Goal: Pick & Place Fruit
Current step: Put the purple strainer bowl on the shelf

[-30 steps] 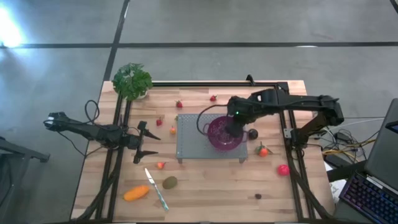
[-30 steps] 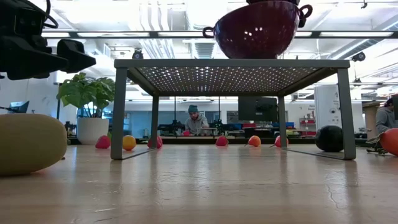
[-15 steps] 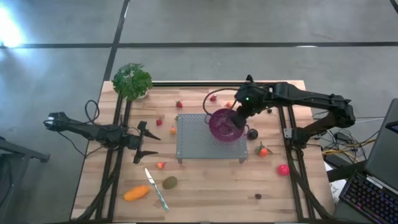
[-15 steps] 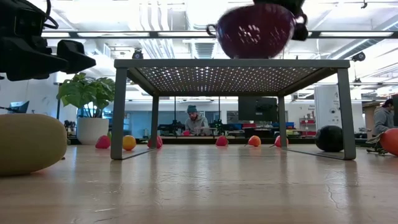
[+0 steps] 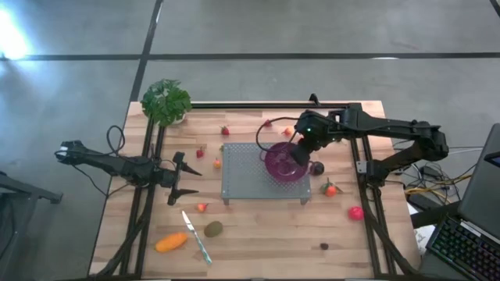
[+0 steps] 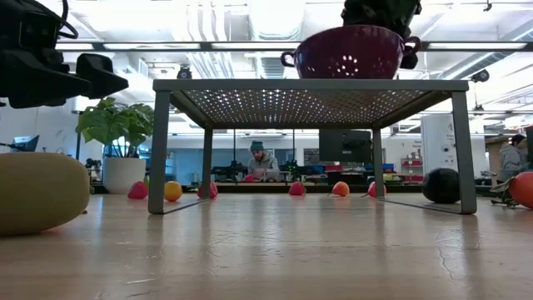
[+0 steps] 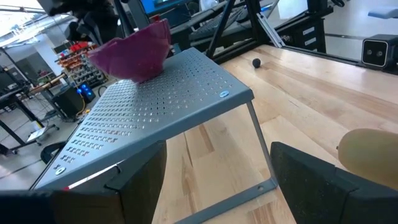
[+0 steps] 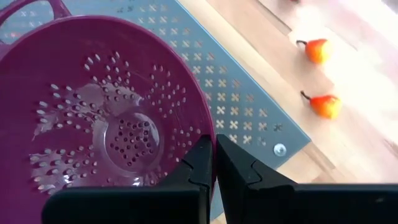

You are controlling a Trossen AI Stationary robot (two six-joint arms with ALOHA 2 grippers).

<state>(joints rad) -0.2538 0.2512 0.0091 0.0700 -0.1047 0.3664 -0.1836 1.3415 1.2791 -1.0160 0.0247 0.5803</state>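
Where right pincer (image 8: pixel 214 163) pinches colander (image 8: pixel 93 112), rim hidden.

Gripped at its rim by the right tool (image 8: pixel 214 163), the purple colander (image 5: pixel 283 161) has swung toward the rack's (image 5: pixel 242 178) right edge and come down level on it.

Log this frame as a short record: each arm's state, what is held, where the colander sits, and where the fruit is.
right gripper: jaws shut on the rim of the purple colander
colander position: on the grey perforated stand, at its right end
colander contents: empty
left gripper: jaws open, holding nothing, waiting left of the stand
fruit: all loose on the wooden table; none in the colander
near front-left edge: orange fruit, brown-green oval, knife
right side: pink-red ball, dark round fruit
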